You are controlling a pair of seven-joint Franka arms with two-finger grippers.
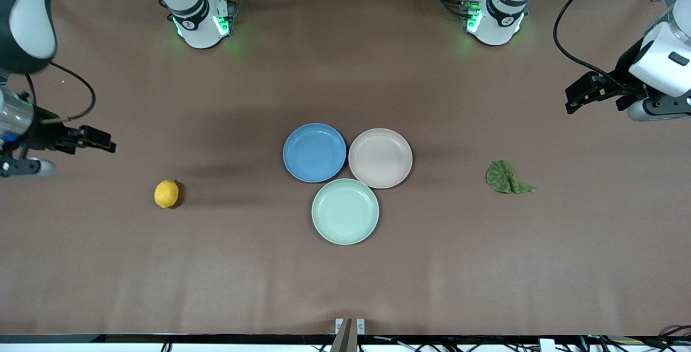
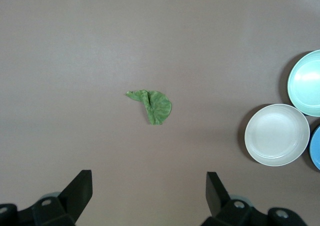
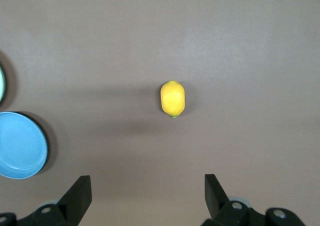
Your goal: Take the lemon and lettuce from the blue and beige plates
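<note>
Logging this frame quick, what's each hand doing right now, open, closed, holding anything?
Left hand: open, holding nothing, up over the table near the lettuce.
Right hand: open, holding nothing, up over the table near the lemon.

- The table cover (image 1: 345, 71) looks like matt brown paper or cloth, smooth.
- The blue plate (image 1: 314, 152), beige plate (image 1: 380, 157) and pale green plate (image 1: 345, 211) look like smooth plastic with a soft sheen.
- The lemon (image 1: 166, 194) has a dimpled, slightly shiny skin.
- The lettuce leaf (image 1: 506, 177) is crinkled and matt.
</note>
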